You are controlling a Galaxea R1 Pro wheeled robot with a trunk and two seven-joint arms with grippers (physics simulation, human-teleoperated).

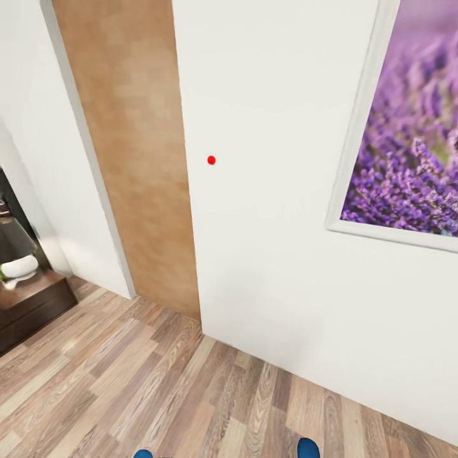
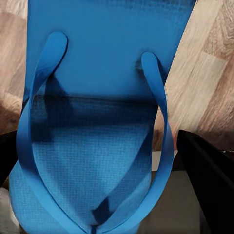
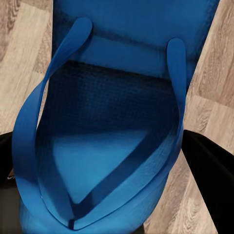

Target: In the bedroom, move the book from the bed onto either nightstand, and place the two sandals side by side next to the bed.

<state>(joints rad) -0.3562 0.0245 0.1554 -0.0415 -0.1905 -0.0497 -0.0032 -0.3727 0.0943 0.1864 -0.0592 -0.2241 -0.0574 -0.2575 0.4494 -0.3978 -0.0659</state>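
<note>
1. Two blue sandals, one per arm. Left wrist view: left sandal (image 2: 97,112) lies between dark fingers (image 2: 209,180) at the frame's lower corners. Right wrist view: right sandal (image 3: 117,122), likewise flanked by dark fingers (image 3: 214,175).
2. Grip state: left gripper appears clamped on its sandal, right gripper on the other; actual pad contact is hidden, so this is a judgement.
3. Head view: two blue tips at the bottom edge, lower left (image 1: 143,453) and lower right (image 1: 308,448). White wall (image 1: 280,191) ahead, lavender picture (image 1: 413,140) upper right, tan door panel (image 1: 127,140) upper left, dark cabinet (image 1: 32,305) at left edge, wood-plank floor (image 1: 159,388) below.
4. Step in hand: carrying both sandals, apparently in transit.
5. Next move calls for: turning toward the bed, then setting the pair down side by side beside it.
</note>
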